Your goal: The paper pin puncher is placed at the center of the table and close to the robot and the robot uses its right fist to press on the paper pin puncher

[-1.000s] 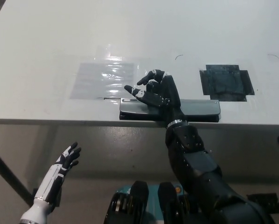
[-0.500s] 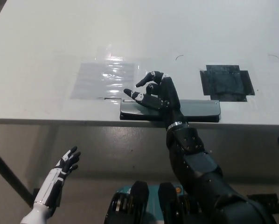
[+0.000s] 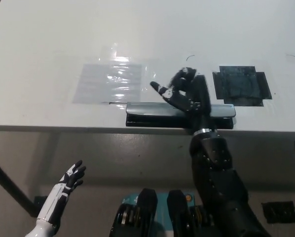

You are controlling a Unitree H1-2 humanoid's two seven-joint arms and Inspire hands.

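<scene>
The paper pin puncher (image 3: pixel 152 113) is a long grey and black bar lying along the near edge of the white table (image 3: pixel 49 44). My black right hand (image 3: pixel 184 94) is over the puncher's right of middle, with its fingers curling inward but not fully closed and one finger still pointing left. Whether it touches the bar cannot be told. The right end of the puncher (image 3: pixel 225 114) shows past the wrist. My white left hand (image 3: pixel 68 181) hangs below the table edge at the lower left, fingers spread and holding nothing.
A clear shiny plastic sheet (image 3: pixel 108 81) lies flat on the table left of the hand. A dark square patch (image 3: pixel 241 85) is stuck on the table to the right. The table's front edge runs just below the puncher.
My right hand has shifted to the right along the puncher and its fingers have curled in more. The left hand has stayed low at the lower left.
</scene>
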